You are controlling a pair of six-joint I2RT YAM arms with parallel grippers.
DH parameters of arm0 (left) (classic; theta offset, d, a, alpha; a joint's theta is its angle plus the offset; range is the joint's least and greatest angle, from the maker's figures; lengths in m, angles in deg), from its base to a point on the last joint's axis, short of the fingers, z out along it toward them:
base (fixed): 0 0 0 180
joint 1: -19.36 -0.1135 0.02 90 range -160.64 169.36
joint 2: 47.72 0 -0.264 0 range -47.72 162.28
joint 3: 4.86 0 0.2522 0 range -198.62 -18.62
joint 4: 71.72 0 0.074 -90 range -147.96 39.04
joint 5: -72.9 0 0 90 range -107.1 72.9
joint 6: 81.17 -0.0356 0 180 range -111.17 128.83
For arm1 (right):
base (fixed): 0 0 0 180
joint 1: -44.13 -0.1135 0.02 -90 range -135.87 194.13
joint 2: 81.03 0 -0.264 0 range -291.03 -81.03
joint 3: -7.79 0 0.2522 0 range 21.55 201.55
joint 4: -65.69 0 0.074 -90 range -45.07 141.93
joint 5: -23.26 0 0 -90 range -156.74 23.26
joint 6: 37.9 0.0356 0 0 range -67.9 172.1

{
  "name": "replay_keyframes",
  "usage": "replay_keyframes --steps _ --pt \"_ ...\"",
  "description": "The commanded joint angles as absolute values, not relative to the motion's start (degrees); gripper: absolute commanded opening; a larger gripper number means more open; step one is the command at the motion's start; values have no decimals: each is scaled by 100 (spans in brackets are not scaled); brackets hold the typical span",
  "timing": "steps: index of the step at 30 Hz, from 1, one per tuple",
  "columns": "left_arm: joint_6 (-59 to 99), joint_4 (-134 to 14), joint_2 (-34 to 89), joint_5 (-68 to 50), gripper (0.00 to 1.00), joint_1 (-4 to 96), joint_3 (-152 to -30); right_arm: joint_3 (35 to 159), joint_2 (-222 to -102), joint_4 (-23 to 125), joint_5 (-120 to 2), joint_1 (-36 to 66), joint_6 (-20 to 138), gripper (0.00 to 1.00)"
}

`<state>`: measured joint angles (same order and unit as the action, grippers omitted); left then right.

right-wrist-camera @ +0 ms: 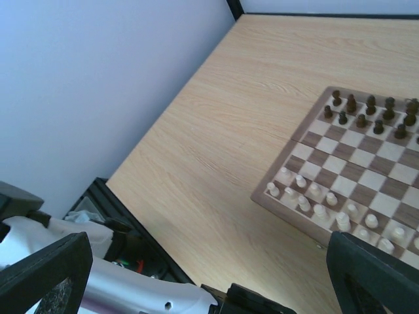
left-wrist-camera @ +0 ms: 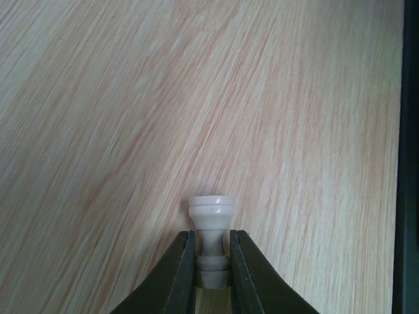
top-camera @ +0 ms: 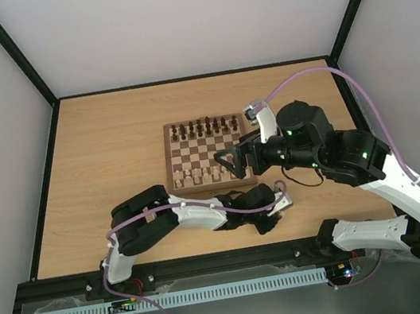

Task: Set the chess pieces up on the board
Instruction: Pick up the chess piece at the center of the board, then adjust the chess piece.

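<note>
The board lies mid-table; it also shows in the right wrist view. Dark pieces fill its far rows. Several pale chess pieces stand on its near rows, also seen in the right wrist view. My left gripper is shut on one pale chess piece, which stands upright on the bare table; in the top view the left gripper is off the board, near its front right corner. My right gripper is wide open and empty above the board's near right part, its fingers far apart.
The left arm lies along the table's near edge below the board. The black frame rail runs at the table edge right of the held piece. White walls stand close on three sides.
</note>
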<state>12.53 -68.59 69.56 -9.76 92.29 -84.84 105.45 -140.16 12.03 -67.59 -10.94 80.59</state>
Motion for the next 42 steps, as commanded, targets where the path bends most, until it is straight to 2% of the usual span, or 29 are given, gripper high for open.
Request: replay_keyframes --steps 1,14,21,26,29,35,42 --pt "1448 -6454 6573 -1418 7 9180 -8242 10455 -13765 1599 -6421 -1070 7905 99" --pt "1739 -6051 4968 -1922 7 9011 -7346 10555 -13763 1732 -6130 -1076 7869 99" --pt "1833 -5326 3551 -2244 7 8994 -6982 10568 -13620 1597 -6179 -1070 8064 99" --pt "1938 -5287 2532 -2044 10 9027 -6708 10546 -13555 1185 -6544 -1072 8249 99" --pt "1972 -5206 2431 -1911 10 9154 -6835 10588 -13603 940 -6445 -1073 8306 99" --pt "2032 -5408 1942 -2042 10 9409 -6599 10397 -13269 770 -7370 -1072 8743 99" --pt "2233 -5658 1187 -2126 10 9670 -6135 10297 -13350 441 -7769 -1072 9225 99"
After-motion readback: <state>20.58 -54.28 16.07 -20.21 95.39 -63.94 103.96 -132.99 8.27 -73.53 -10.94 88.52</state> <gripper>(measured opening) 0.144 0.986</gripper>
